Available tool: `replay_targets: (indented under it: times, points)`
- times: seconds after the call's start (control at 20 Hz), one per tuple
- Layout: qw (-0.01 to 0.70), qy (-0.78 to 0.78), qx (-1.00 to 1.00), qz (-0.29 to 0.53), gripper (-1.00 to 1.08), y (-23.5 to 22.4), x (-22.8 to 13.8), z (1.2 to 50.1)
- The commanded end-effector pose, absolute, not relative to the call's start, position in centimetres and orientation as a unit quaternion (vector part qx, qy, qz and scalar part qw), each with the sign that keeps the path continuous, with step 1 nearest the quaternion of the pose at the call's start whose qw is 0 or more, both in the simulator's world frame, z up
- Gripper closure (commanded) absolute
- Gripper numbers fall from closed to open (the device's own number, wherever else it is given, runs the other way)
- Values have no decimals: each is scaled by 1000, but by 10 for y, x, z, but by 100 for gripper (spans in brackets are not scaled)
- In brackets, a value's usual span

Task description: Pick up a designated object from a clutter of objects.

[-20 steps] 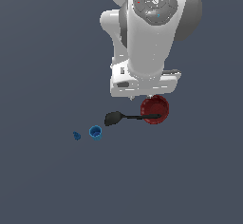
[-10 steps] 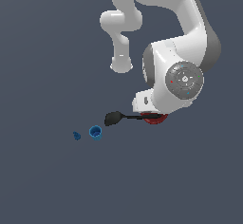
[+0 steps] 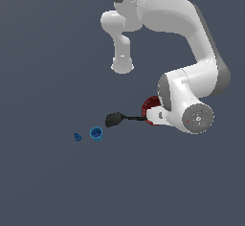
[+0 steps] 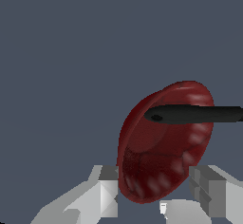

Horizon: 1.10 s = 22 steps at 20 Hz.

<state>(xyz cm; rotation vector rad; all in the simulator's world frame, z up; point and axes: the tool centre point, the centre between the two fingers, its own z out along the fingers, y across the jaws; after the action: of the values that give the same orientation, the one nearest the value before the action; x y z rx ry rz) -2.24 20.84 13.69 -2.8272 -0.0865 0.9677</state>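
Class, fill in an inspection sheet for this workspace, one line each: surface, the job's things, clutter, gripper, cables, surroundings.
Surface: plain dark grey floor, no marks.
Job's things: dark red bowl, ribbed inside, mostly hidden behind the arm in the exterior view.
Clutter: black spatula, its handle reaching across the bowl; small blue cup and tiny blue piece apart, toward the exterior view's left.
Gripper: gripper open, fingers on either side of the bowl's near rim; contact cannot be told.
Cables: nothing seen.
Surroundings: nothing seen beyond the white arm.
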Motion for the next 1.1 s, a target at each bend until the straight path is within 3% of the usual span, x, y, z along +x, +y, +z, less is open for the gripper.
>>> replay_targets:
  times: [0.0, 1.05]
  points:
    - [78, -29, -937, 339, -20, 218, -27, 128]
    - [80, -29, -929, 360, -20, 233, -52, 98]
